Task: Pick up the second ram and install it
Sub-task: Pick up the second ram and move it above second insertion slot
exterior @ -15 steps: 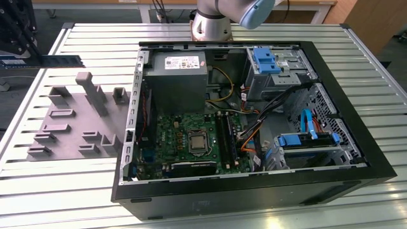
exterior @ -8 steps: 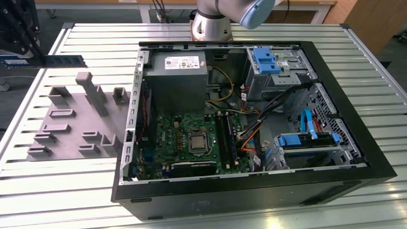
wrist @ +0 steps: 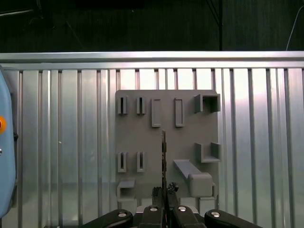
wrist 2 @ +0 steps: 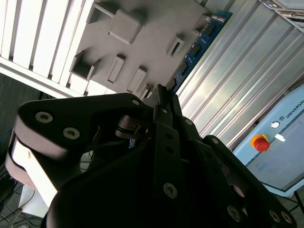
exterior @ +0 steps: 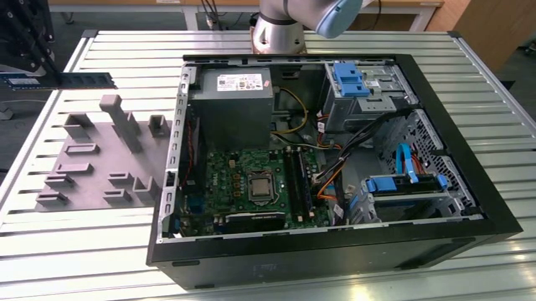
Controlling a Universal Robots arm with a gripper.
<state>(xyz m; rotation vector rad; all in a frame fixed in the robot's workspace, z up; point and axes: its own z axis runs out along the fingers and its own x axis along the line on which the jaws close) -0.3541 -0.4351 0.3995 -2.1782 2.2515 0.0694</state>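
The black two-fingered gripper [exterior: 40, 70] is clamped on the second ram [exterior: 80, 80], a long, narrow blue circuit-board stick with black chips and a white sticker toward one end. In the exterior view the stick is held level and off the table at the view's left, its stickered end toward the picture's edge. It hangs above the flat grey plastic fixture plate [exterior: 92, 169] with its raised blocks and slots. In the first wrist view the second ram [wrist: 164, 152] appears edge-on as a thin dark line pinched between the gripper [wrist: 164, 192] fingers, over the middle of the fixture plate [wrist: 142, 133]. In the second wrist view the stick [wrist 2: 199, 45] runs out from the gripper [wrist 2: 161, 95] across the plate's edge. The plate rests on the ribbed silver metal table [exterior: 84, 251]. Just beside it, toward the exterior view's right, lies the open black computer case [exterior: 335, 263]. Inside it are a large green motherboard [exterior: 243, 169], long black slots [exterior: 300, 182] and a grey power-supply box [exterior: 235, 106]. The second ram is well apart from those slots.
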